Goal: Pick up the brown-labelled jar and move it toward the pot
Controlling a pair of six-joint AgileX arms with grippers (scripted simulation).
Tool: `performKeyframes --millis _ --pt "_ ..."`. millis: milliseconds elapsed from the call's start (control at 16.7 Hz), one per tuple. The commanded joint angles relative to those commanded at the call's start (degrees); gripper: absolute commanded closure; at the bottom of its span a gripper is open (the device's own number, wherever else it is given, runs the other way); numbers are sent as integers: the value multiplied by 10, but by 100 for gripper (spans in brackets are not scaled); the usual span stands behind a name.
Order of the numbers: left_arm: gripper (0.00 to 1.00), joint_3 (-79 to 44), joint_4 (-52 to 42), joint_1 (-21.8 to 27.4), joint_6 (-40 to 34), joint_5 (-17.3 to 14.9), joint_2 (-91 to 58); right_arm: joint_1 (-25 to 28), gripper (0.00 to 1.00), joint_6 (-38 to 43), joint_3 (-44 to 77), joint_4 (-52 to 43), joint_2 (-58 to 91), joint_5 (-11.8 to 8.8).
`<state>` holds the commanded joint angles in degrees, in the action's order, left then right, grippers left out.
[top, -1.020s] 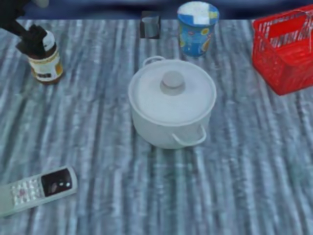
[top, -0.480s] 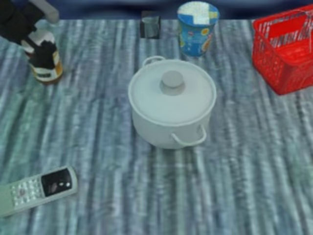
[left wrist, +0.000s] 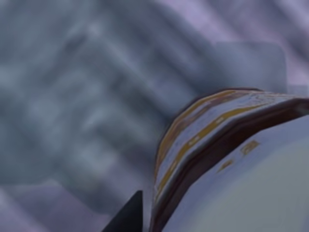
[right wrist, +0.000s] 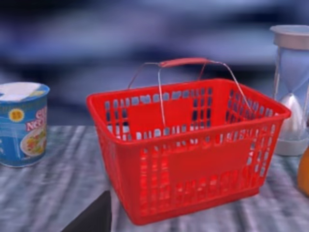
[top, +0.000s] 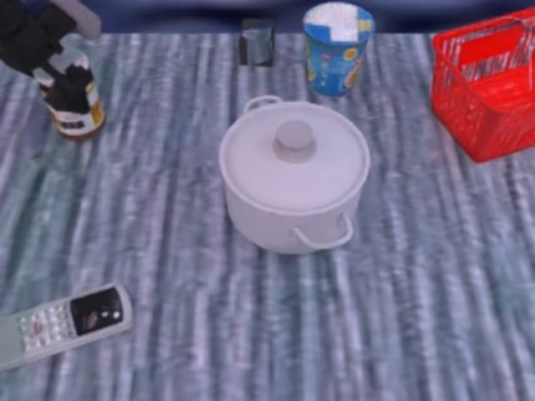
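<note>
The left gripper (top: 65, 73) is clamping the brown-labelled jar (top: 77, 113); hauling toward the pot (top: 292, 180) too low risks collision.

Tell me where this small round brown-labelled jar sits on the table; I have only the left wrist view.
Observer: The brown-labelled jar stands at the top view's upper left corner, under the left gripper.
Operator: Give me the place of the large round white lidded pot.
Observer: The pot stands mid-table, right of the jar and apart from it.
Operator: Report the right arm.
Observer: Outside the top view; its wrist camera faces a red wire basket.
</note>
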<state>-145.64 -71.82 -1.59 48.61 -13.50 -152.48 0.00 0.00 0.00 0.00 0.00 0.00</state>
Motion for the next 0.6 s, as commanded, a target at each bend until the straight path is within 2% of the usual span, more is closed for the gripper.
performKeyframes --millis 480,600 --pt "98 0 0 0 0 0 0 0 0 0 0 0 0 0" --pt "100 0 0 0 0 0 0 0 0 0 0 0 0 0"
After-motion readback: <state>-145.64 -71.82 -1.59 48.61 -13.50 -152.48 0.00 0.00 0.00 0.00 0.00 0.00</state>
